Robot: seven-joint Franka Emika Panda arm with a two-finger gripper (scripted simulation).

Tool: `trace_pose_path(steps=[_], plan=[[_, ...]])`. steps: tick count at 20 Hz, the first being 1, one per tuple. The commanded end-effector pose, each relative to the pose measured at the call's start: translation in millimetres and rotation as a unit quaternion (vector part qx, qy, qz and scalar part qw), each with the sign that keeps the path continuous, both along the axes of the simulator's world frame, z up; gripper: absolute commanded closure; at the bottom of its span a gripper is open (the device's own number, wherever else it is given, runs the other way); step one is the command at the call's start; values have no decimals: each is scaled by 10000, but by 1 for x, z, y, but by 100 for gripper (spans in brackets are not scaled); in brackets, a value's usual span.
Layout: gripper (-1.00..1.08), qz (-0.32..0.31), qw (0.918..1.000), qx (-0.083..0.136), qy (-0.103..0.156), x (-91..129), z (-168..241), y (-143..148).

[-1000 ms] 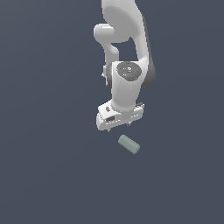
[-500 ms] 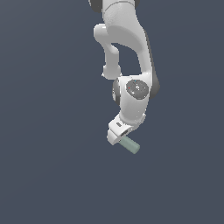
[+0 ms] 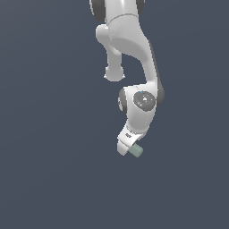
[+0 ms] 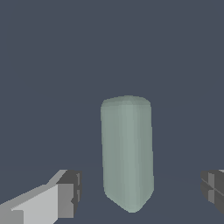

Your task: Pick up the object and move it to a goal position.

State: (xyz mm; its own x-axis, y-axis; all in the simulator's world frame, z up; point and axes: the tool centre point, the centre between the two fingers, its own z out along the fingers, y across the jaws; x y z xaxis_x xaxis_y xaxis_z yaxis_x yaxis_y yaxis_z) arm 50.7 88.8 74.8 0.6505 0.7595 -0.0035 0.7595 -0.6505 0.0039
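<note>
The object [image 3: 136, 151] is a small pale sage-green capsule-like bar lying on the dark floor; in the exterior view only its end pokes out from behind my white gripper [image 3: 125, 146]. In the wrist view the object [image 4: 127, 151] fills the middle, lying lengthwise between my two fingers [image 4: 65, 192], which stand wide apart on either side without touching it. My gripper [image 4: 140, 190] is open and low over the object.
The floor [image 3: 53, 170] is a plain dark blue-grey surface. My white arm [image 3: 129, 53] reaches down from the top of the exterior view. Nothing else shows.
My arm has come down and turned at the wrist, from hovering above the object to straddling it. The object has not moved.
</note>
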Motion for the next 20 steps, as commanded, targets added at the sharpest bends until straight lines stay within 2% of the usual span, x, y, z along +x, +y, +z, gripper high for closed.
trace_pose_path(steps=[1,10,20], plan=[[-92,124,9999,17,1,1,-4,3],[-92,167,9999,23,6,1,-11,4],[-92,189,9998,25,4,0,-54,4]])
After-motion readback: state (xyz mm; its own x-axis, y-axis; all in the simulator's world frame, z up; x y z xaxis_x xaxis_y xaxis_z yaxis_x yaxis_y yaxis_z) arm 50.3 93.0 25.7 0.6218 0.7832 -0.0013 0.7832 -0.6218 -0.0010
